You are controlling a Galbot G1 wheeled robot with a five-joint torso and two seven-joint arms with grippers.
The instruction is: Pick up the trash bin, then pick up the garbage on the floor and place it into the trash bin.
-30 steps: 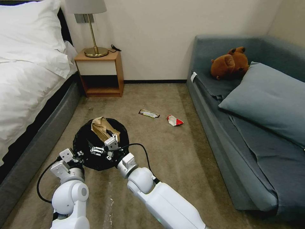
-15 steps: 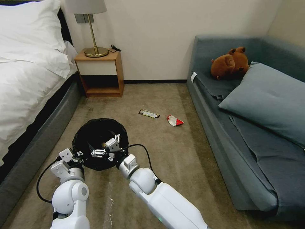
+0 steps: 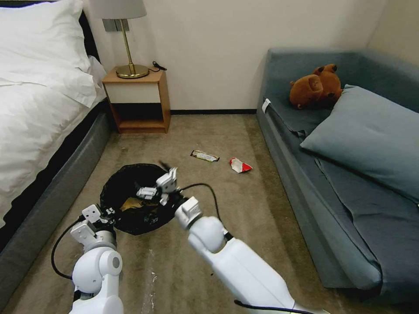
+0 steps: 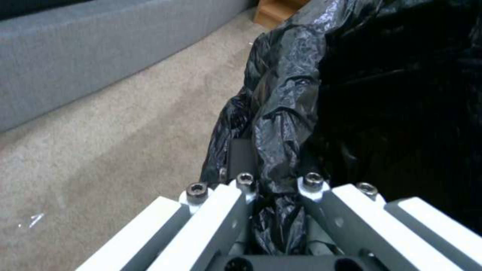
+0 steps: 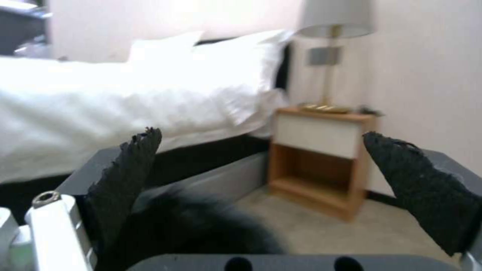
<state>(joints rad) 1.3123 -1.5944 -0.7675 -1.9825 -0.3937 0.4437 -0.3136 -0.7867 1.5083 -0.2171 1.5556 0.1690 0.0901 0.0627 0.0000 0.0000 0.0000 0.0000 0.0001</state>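
1. Left gripper [image 4: 278, 210] – jaws clenched on the bin [image 3: 126, 174] rim at the bin's 7 o'clock.
2. Right gripper [image 3: 162, 185] over the bin's 1 o'clock edge, jaws released; brown paper [image 3: 131, 203] lies inside.
3. Likely next – reach the wrappers [image 3: 204, 155] at 1 o'clock on the floor [image 3: 244, 209].

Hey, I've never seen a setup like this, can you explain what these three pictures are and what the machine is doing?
It is a two-armed wheeled robot in a bedroom. The head camera looks down at the beige carpet. Each wrist also carries a camera. The left gripper is clamped on the crinkly black bag lining the round trash bin; crumpled brown paper lies inside. The right gripper is open over the bin; its wrist camera faces the white bed and wooden nightstand. A brown-yellow snack wrapper and a red-white wrapper lie on the carpet.
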